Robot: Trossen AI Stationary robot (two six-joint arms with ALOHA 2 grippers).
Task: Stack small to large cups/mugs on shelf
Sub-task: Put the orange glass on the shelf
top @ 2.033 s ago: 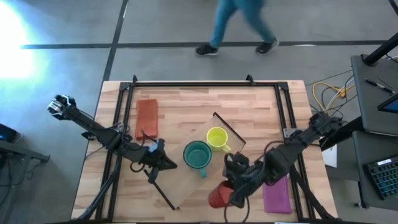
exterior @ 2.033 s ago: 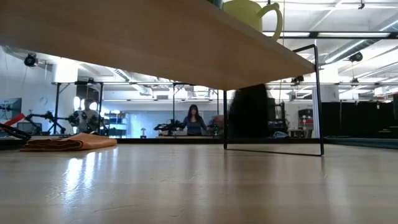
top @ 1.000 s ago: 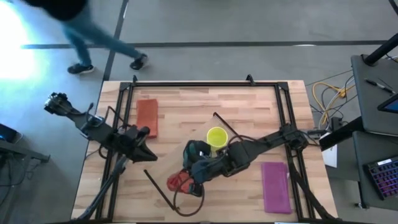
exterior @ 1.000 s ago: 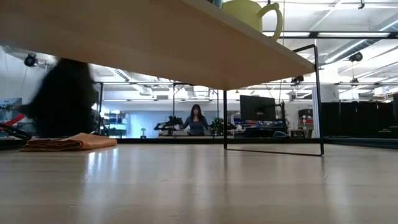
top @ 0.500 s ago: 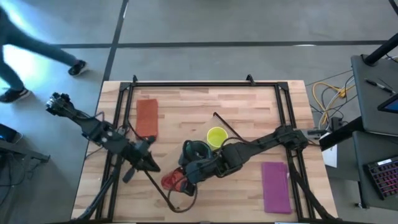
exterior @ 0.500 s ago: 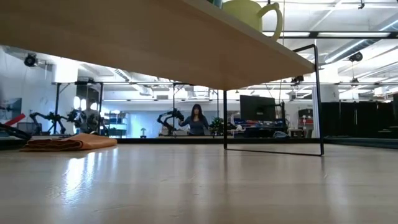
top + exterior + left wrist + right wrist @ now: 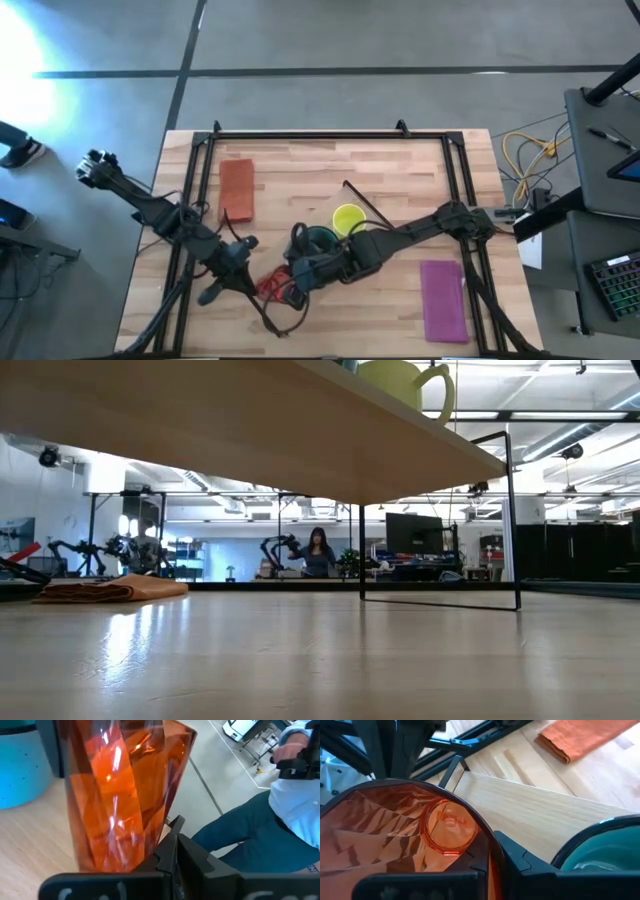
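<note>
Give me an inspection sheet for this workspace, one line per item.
Surface: wood-plank table inside a black frame.
Job's things: shelf carries the yellow mug and teal mug; red cup is at the shelf's near end, held by the right gripper.
Clutter: orange cloth far left; purple cloth near right.
Grippers: right gripper shut on the red cup; left gripper close beside it.
Cables: yellow and white wires off the table's right edge.
Surroundings: person in the room behind.
</note>
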